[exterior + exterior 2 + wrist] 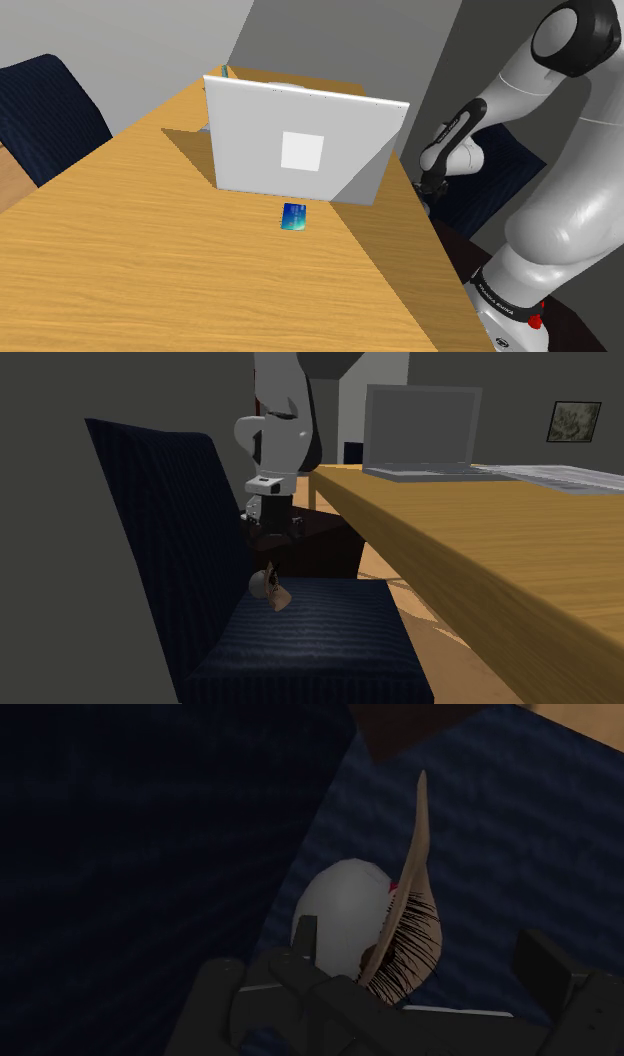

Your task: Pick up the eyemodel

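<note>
Tool (382,962) spread wide above one eyemodel (340,909) lying on dark-blue chair seat (480,834); one laptop (300,140), one card (293,216) on table (150,260).

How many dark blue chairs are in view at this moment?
2. One chair is at the shoulder view's left edge, along the table; a second chair is near the arm, with the eye model on its seat. The open laptop could hide more.

An open grey laptop (300,140) is set on a wooden table (130,270). A small blue card (293,216) is laid near the back of the laptop's lid. A dark blue chair (50,110) is placed well apart from the laptop.
</note>
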